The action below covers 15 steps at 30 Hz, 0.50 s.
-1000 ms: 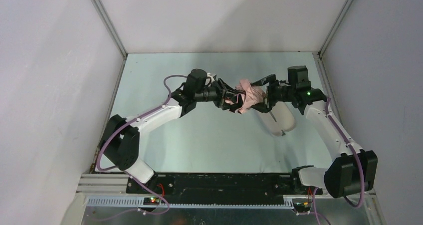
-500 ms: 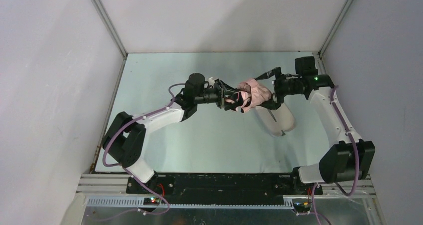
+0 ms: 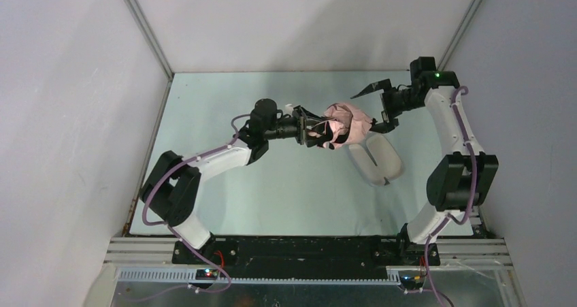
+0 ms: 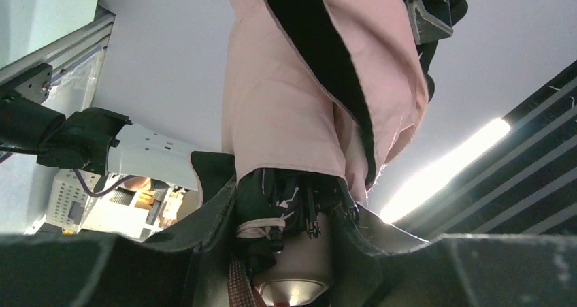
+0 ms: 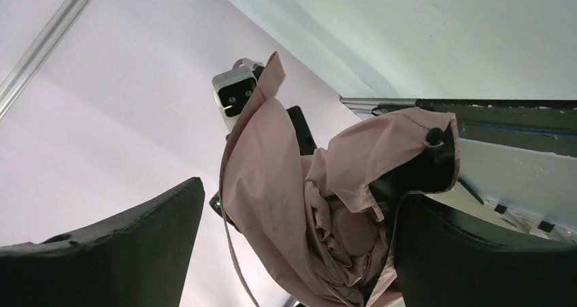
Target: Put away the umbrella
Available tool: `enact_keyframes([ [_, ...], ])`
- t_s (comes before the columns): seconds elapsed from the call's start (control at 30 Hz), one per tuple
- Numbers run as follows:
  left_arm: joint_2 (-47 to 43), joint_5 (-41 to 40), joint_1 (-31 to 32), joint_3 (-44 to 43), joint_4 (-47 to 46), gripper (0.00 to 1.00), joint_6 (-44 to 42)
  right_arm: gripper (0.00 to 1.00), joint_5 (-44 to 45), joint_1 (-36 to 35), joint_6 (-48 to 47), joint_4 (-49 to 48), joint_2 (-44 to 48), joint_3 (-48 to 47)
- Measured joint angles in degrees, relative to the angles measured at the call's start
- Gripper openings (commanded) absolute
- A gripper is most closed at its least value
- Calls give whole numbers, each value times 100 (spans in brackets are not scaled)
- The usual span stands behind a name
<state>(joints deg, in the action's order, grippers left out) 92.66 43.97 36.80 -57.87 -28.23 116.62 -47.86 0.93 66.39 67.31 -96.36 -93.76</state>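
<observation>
Above the table point(image 3: 272, 191), left tool point(image 3: 317, 131) gripping umbrella point(image 3: 348, 120), right tool point(image 3: 364, 112) wide open around its far end

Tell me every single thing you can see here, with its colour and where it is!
umbrella: one, pale pink with black underside, bunched up, held above the back middle of the table
case: one, whitish, lying on the table below the umbrella's right end
table: one, pale green, under everything
left arm: one, white and black, reaching in from the left
right arm: one, white and black, on the right
left fingers: two, black, shut on the umbrella's handle end
right fingers: two, black, open either side of the canopy's end
</observation>
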Motion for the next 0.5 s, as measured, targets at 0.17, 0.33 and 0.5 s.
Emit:
enact_keyframes([
  [0.17, 291, 61, -17, 0, -481, 0, 155, 99, 26, 184, -702, 623, -636, -723],
  [0.33, 402, 328, -42, 0, -852, 0, 210, 99, 269, 649, -1613, 649, -857, -949],
  [0.5, 402, 437, -42, 0, -1333, 0, 245, 99, 411, 1104, -2177, -205, -811, -472],
])
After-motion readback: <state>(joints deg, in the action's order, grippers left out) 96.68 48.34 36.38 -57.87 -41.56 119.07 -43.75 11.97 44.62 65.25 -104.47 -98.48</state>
